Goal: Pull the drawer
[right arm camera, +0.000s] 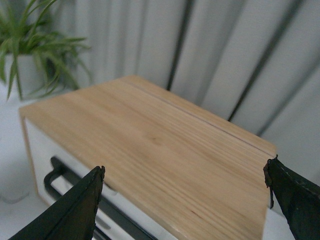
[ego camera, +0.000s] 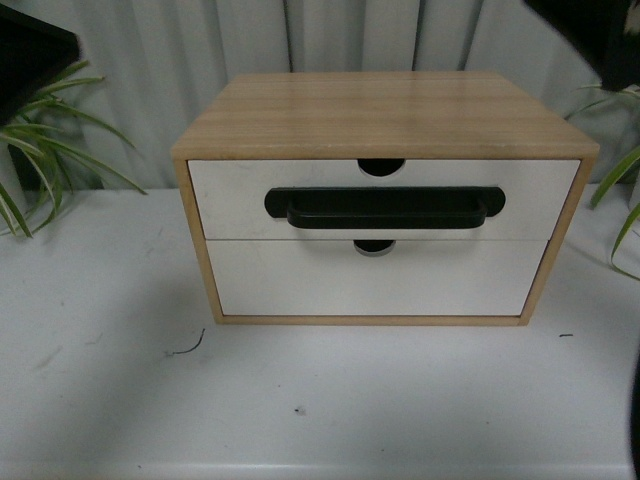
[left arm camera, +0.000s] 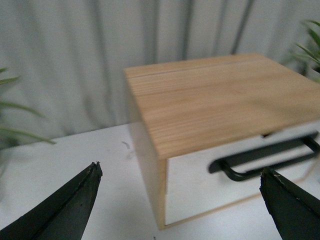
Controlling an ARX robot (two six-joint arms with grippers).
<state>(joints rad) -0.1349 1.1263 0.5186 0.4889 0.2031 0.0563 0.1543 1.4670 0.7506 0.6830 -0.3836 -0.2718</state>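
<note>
Front view shows the drawer (ego camera: 240,192) shut, uppermost in the cabinet (ego camera: 380,110) at the middle of the bench (ego camera: 300,400). It is probably light and rigid; hook its bar handle (ego camera: 385,208) centrally. The left gripper (left arm camera: 180,200) and right gripper (right arm camera: 184,200) both gape, empty.

Wooden cabinet (ego camera: 380,110): one. Drawers: two, an upper drawer (ego camera: 230,195) with handle, a lower drawer (ego camera: 300,285) without. Black bar handle (ego camera: 385,208): one. Half-round notches: two, upper notch (ego camera: 381,166), lower notch (ego camera: 374,246). Leafy plants: two, left plant (ego camera: 40,160), right plant (ego camera: 620,190). End effectors: two, left end effector (left arm camera: 180,171), right end effector (right arm camera: 185,166). White surface (ego camera: 300,400): one.
</note>
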